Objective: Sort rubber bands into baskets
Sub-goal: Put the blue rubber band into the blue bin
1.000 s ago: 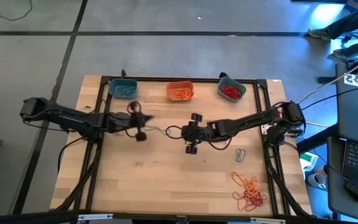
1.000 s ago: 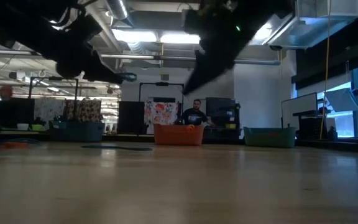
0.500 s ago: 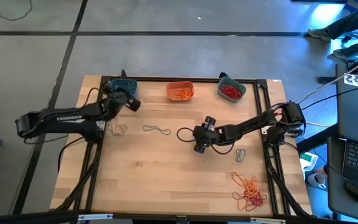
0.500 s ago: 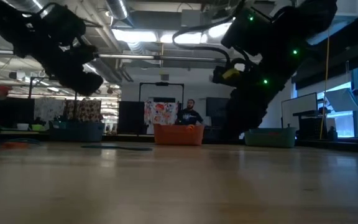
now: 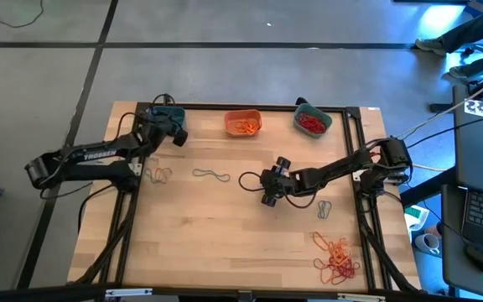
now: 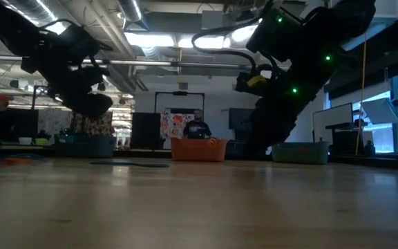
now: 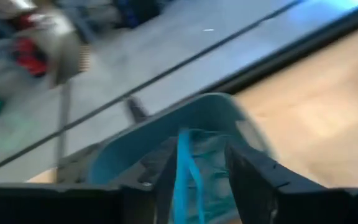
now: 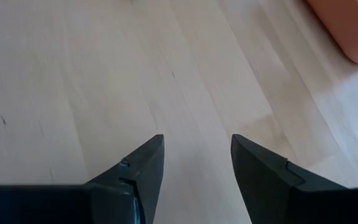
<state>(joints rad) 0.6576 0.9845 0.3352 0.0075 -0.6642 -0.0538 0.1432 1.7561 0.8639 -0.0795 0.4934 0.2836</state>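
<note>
The pale wooden table (image 5: 225, 243) sits on grey concrete floor (image 5: 225, 67) crossed by dark seams. At three o'clock, a laptop (image 5: 480, 214) lies open beside it, a mug (image 5: 430, 243) nearby. Beyond twelve o'clock, a person (image 6: 197, 128) stands by a colourful board (image 6: 178, 124) (under bright ceiling lights (image 6: 175, 41)).

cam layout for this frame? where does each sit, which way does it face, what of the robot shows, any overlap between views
High: above the table, straight down; both arms, left gripper over the left teal basket, right gripper mid-table.
Low: table height, level across into the room; both arms hang in from above; orange basket ahead.
Left wrist: past its own fingers, jaws apart, onto that teal basket, a teal rubber band between them.
Right wrist: its own fingers over bare wood, jaws apart.
Shared: the orange basket shows in high, low and right wrist.
</note>
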